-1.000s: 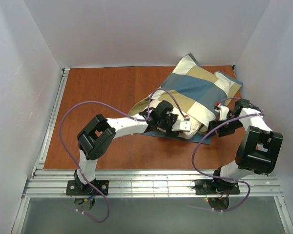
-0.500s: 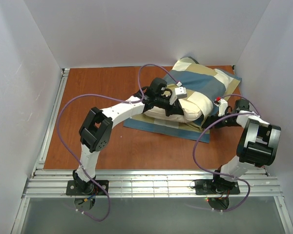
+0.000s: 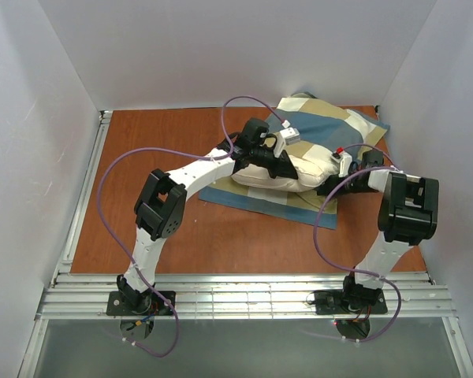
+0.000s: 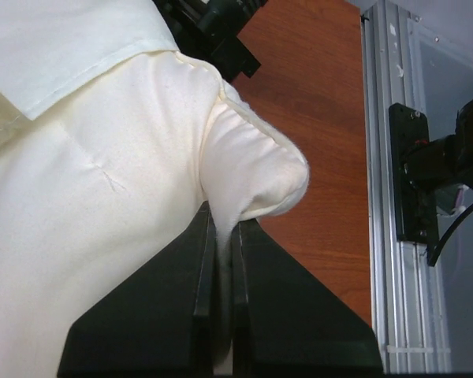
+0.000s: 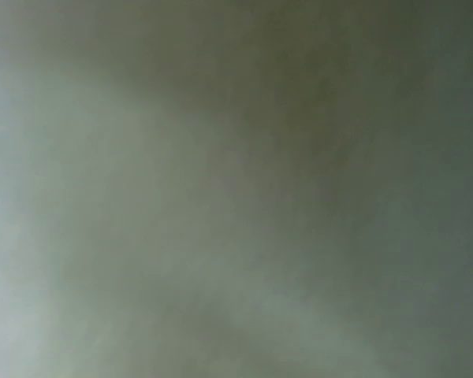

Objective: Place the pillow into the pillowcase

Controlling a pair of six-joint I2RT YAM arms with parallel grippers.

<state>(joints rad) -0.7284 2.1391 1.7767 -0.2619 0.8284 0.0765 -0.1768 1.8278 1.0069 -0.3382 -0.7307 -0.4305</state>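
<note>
The cream-white pillow (image 3: 301, 168) lies on the lower layer of the blue, tan and cream pillowcase (image 3: 331, 132) at the table's far right. Its far end sits under the case's upper layer. My left gripper (image 3: 277, 164) reaches over the pillow's near-left part. In the left wrist view it (image 4: 225, 226) is shut on a puffed corner of the pillow (image 4: 252, 169). My right gripper (image 3: 333, 173) presses against the pillow's right end at the case's edge, its fingers hidden. The right wrist view is only a grey-green blur of cloth.
The case's bottom layer (image 3: 260, 201) spreads toward the table's (image 3: 158, 157) middle. White walls (image 3: 426, 87) close in the right and far sides near the case. A metal rail (image 4: 386, 157) runs along the table edge. Purple cables (image 3: 114, 181) loop over both arms.
My left arm has moved away from me and slightly to the left. The right arm has swung left up to the pillow's end.
</note>
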